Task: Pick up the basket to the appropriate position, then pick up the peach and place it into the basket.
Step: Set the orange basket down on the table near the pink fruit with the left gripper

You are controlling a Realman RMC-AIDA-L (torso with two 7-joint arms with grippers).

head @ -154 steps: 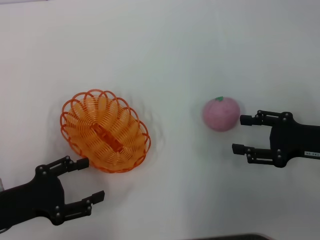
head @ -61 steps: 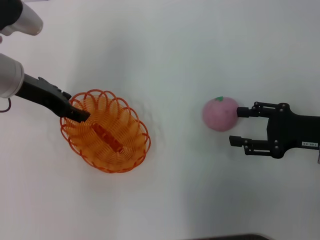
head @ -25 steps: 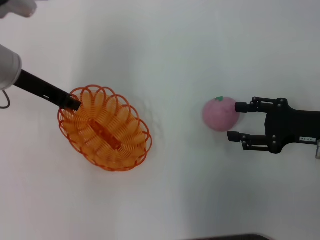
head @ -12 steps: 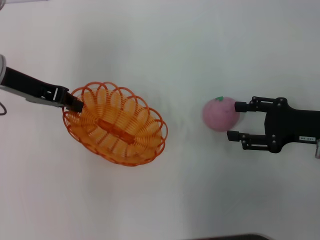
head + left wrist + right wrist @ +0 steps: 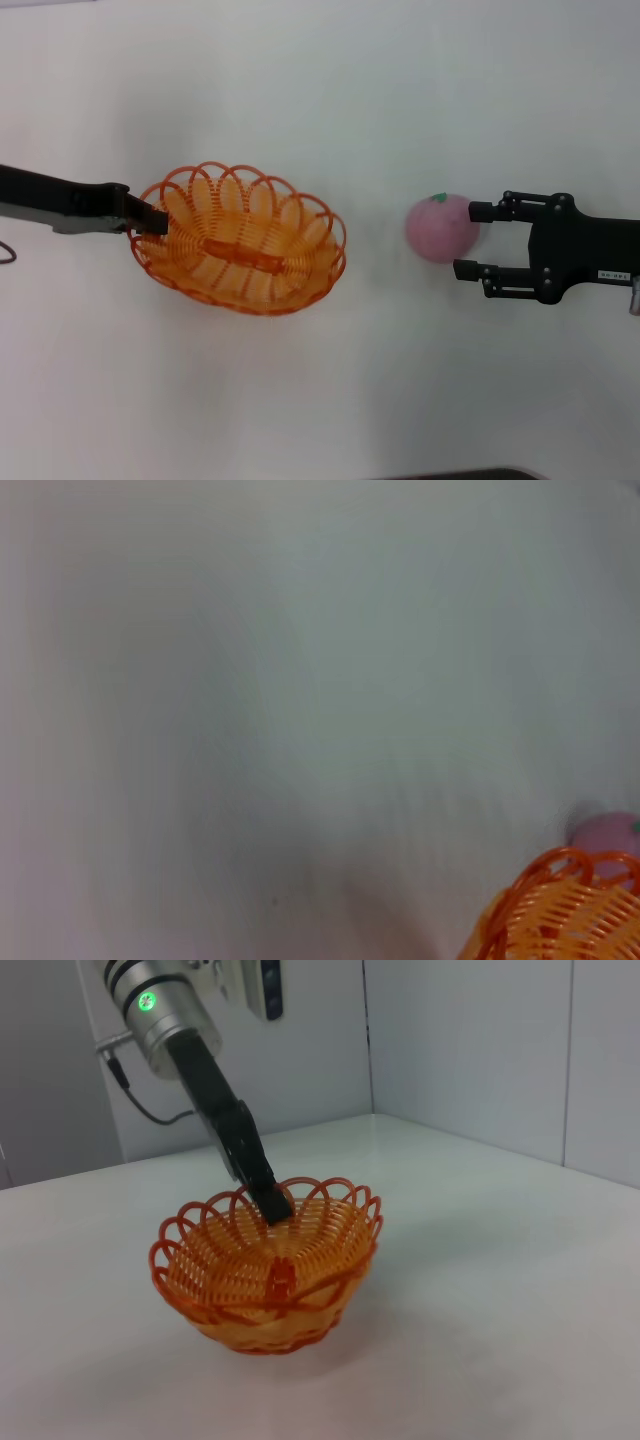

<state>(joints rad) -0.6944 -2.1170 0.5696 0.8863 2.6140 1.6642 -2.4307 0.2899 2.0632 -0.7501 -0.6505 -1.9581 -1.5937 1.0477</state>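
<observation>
My left end effector (image 5: 148, 219) is clamped on the scalloped rim of the orange basket (image 5: 240, 252), gripping at the basket's nine o'clock edge as the head view shows it. The right wrist view confirms the fingers pinching one rim loop from above, one inside the wall and one outside. The basket sits at about nine o'clock on the white surface (image 5: 320, 100), long axis running roughly three to nine. I cannot tell whether its base is in contact with the surface or just clear of it.

The peach (image 5: 442, 227) rests on the surface at three o'clock from the basket, well apart from it, green stem spot up. My right end effector (image 5: 470, 240) waits at the peach's three o'clock side with its fingers apart; the upper fingertip (image 5: 481, 212) is at or just beside the fruit's skin and the lower one sits just off its lower edge.

Assessment: the step in hand is positioning the basket. A single-loop rim grip gives poor control of swing, so I judge the carry should be slow and low, with the basket set flat before release. It should end near the peach but short of nudging it. The right arm should hold off until the basket is settled.
</observation>
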